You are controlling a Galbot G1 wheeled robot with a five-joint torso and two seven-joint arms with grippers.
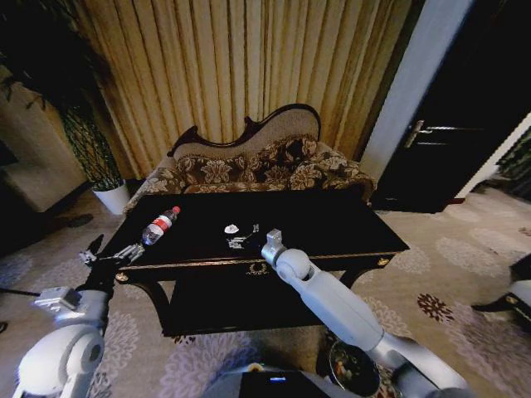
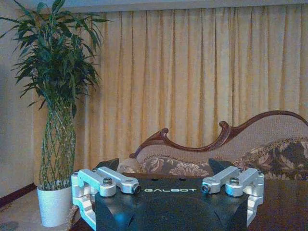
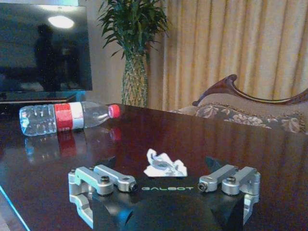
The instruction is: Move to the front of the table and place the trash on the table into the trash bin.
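Observation:
The dark table (image 1: 332, 236) with gold trim stands just ahead of me. A clear bottle (image 1: 160, 225) with a red label lies on its side near the table's left end, also seen as the bottle (image 3: 62, 117). A white crumpled scrap (image 1: 231, 229) rests near the middle front. My right gripper (image 1: 241, 241) hovers low over the tabletop right in front of that scrap (image 3: 166, 166), open, with the scrap lying just beyond its spread fingers (image 3: 215, 163). My left gripper (image 1: 109, 252) is open and holds nothing at the table's front left corner. The round dark trash bin (image 1: 348, 366) sits on the floor under my right arm.
A floral sofa (image 1: 249, 170) with a carved back stands behind the table, before tan curtains. A tall plant in a white pot (image 1: 112, 197) is at the left, and a dark door (image 1: 448, 141) at the right. Patterned carpet lies on both sides of the table.

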